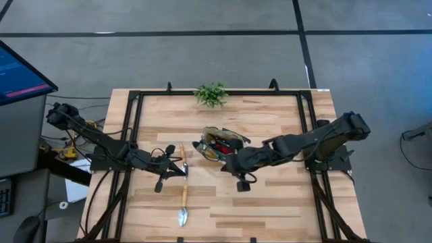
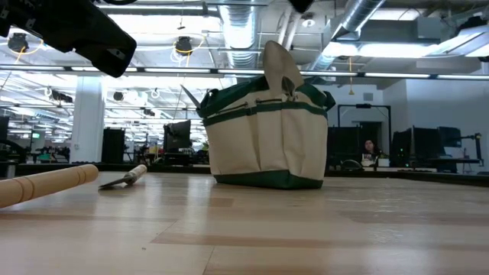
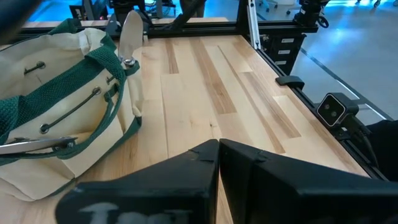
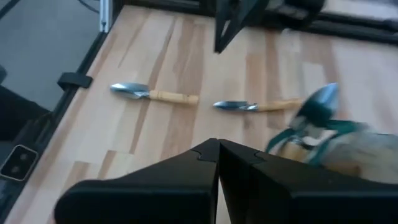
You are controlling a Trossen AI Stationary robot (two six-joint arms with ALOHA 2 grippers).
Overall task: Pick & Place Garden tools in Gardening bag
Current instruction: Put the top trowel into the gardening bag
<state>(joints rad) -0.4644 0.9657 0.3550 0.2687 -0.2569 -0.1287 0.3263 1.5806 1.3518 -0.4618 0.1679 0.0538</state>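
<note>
A light wooden table (image 1: 270,196) in a black frame stands on a grey concrete floor, with an open office under ceiling ducts behind it. Near the table's middle we record the gardening bag (image 1: 219,143), tan with green trim, standing upright; a silver trowel blade (image 2: 281,67) juts from its mouth, and red and dark items lie inside. Left of the bag we list two tools flat on the wood: a short trowel (image 1: 182,155) just beside it, and a longer wooden-handled trowel (image 1: 183,202) in line with it, blade toward the table's near edge. The left gripper (image 1: 181,170) hovers above the short trowel's blade, its fingers (image 3: 205,171) pressed together and holding nothing. The right gripper (image 1: 229,164) hangs by the bag's near side, its fingers (image 4: 214,163) likewise closed and empty. At the far edge we note a small leafy green plant (image 1: 211,94); a monitor (image 1: 17,73) stands off the table's left side.
</note>
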